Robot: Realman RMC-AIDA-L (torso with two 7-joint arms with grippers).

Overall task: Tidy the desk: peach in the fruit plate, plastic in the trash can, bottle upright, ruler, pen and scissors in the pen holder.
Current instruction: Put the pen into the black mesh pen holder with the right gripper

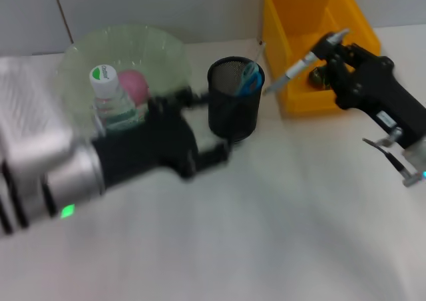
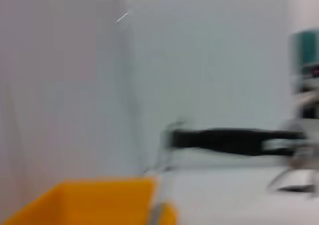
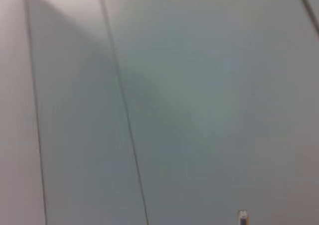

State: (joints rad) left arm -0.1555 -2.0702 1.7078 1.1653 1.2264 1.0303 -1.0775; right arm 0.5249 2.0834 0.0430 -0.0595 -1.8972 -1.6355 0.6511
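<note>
In the head view a clear bottle point(image 1: 110, 100) with a white and green cap stands upright beside a pink peach point(image 1: 135, 84) in the pale green plate point(image 1: 166, 48). My left gripper point(image 1: 208, 128) is blurred, just in front of the bottle and left of the black mesh pen holder point(image 1: 233, 111); its fingers look spread and empty. Blue scissors point(image 1: 251, 80) stand in the holder. My right gripper point(image 1: 327, 51) is shut on a grey pen point(image 1: 296, 68), held tilted above the table, its tip pointing at the holder. I cannot make out the ruler.
A yellow bin point(image 1: 299, 14) stands at the back right behind the pen, with a dark object point(image 1: 318, 78) inside; its rim point(image 2: 94, 197) also shows in the left wrist view. A pale wall lies behind. The right wrist view shows only wall and a pen end point(image 3: 242, 215).
</note>
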